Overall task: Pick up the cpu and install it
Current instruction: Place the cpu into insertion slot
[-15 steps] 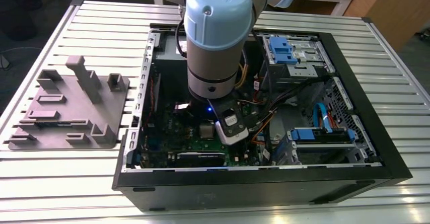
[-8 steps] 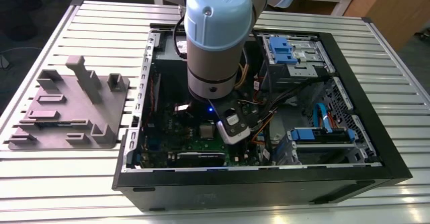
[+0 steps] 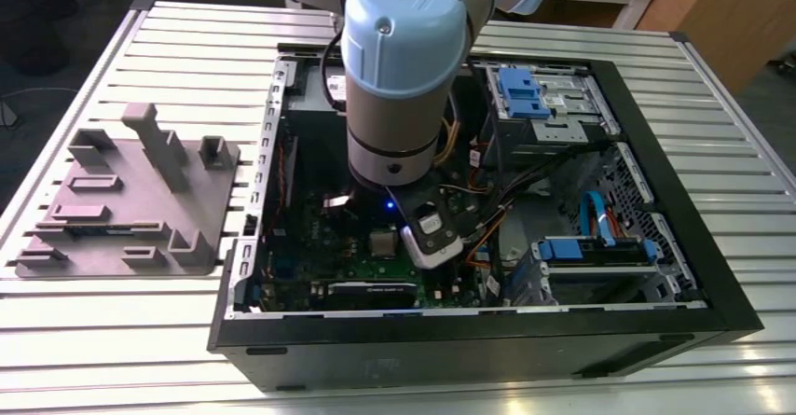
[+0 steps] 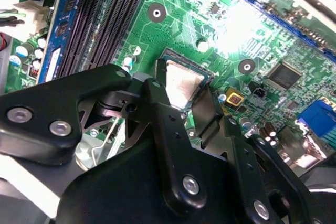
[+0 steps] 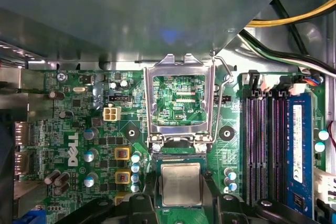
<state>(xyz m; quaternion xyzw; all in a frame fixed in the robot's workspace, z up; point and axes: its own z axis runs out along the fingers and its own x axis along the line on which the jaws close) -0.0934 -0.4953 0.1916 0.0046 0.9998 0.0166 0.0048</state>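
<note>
The cpu [image 5: 180, 183] is a small square chip with a pale silver top. It lies level at the socket of the green board [image 5: 94, 129], between my two black fingers. My gripper [image 5: 180, 195] reaches down inside the open computer case [image 3: 498, 331] and is shut on the cpu, one finger [image 4: 160, 98] against each side. In the second wrist view the cpu [image 4: 184, 83] shows between the fingertips of the gripper [image 4: 185, 98]. The silvery socket frame [image 5: 179, 98] stands flipped open just beyond the chip. Whether the chip rests fully in the socket I cannot tell.
Dark memory slots [image 5: 262, 145] run beside the socket, and yellow and black cables [image 5: 286, 19] hang nearby. A grey metal case wall [image 5: 131, 14] looms over the board. A grey tray [image 3: 125, 200] sits on the slatted table at the exterior view's left. Blue drive brackets [image 3: 523, 93] fill the case's far side.
</note>
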